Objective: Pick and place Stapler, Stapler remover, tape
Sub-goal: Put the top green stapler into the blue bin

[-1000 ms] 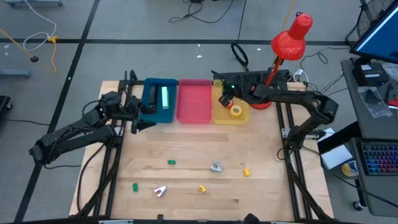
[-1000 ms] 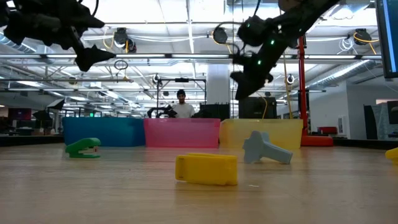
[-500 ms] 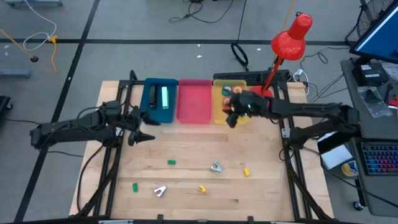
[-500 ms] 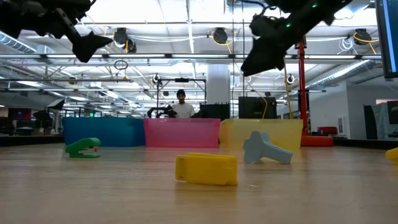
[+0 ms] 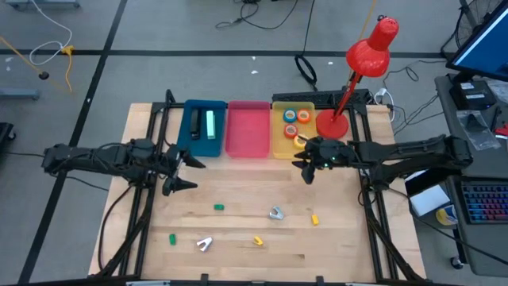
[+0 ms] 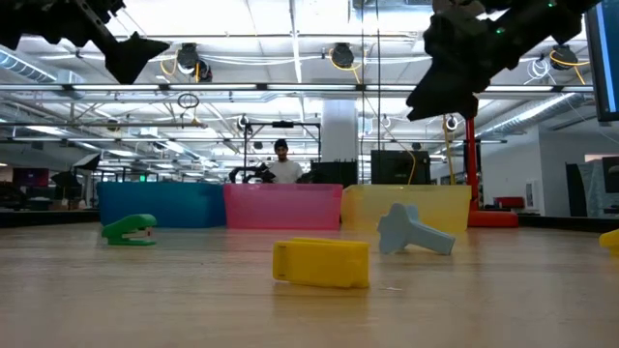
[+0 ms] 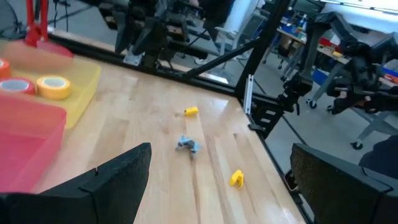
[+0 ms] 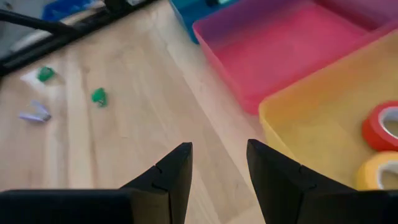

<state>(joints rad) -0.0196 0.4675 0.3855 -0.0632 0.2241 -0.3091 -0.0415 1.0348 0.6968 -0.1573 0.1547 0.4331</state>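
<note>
Since the earlier frames, both arms have been drawn back from the trays at the far edge of the tabletop: the right gripper [image 5: 305, 170], seen over the yellow tray [image 5: 279, 148] a second ago, is now found just off that tray's near edge, and the left gripper [image 5: 181, 174] has been pulled away from the blue tray [image 5: 190, 148] toward the near side of the table. Both are held above the wood with fingers apart and nothing between them.

A green stapler [image 5: 210, 124] is seen lying in the blue tray, its long axis running from the far edge toward the near edge. The pink tray [image 5: 248, 129] sits between the blue and yellow ones. Rolls of tape [image 5: 291, 116], round rings in orange, red and yellow, are laid flat in the yellow tray.

Small pieces are scattered over the near half of the pale, smooth wooden tabletop [image 5: 238, 183]: a green piece [image 5: 218, 207], a grey one [image 5: 275, 213], a yellow one [image 5: 314, 219], another green one [image 5: 171, 237], a pale grey one [image 5: 205, 244] and a blocky yellow one [image 5: 258, 240]. Their pointing directions cannot be told. A red lamp [image 5: 361, 63] stands at the far right corner.
</note>
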